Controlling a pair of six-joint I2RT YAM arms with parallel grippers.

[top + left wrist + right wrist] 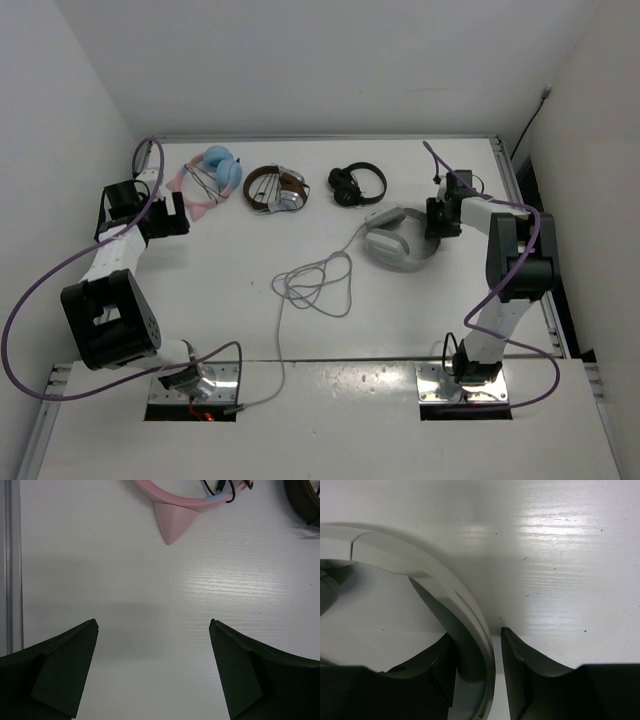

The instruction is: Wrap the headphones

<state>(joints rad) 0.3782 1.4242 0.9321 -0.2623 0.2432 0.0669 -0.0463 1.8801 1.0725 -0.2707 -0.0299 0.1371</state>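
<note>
The white headphones [395, 245] lie right of the table's middle, and their thin grey cable [318, 283] runs in loose loops to the left and down toward the near edge. My right gripper [432, 222] is at their right side. In the right wrist view the wide headband [445, 587] passes between the fingers of the right gripper [476, 632]. The left finger is against it and a narrow gap shows at the right finger. My left gripper [180, 215] is open and empty at the far left, over bare table [154, 625].
Pink-and-blue headphones [212, 180] lie just beyond the left gripper, and their pink band [175, 510] shows in the left wrist view. Brown-and-silver headphones [277, 188] and small black headphones [357, 184] lie along the back. The cable's end [235, 407] reaches the left arm's base.
</note>
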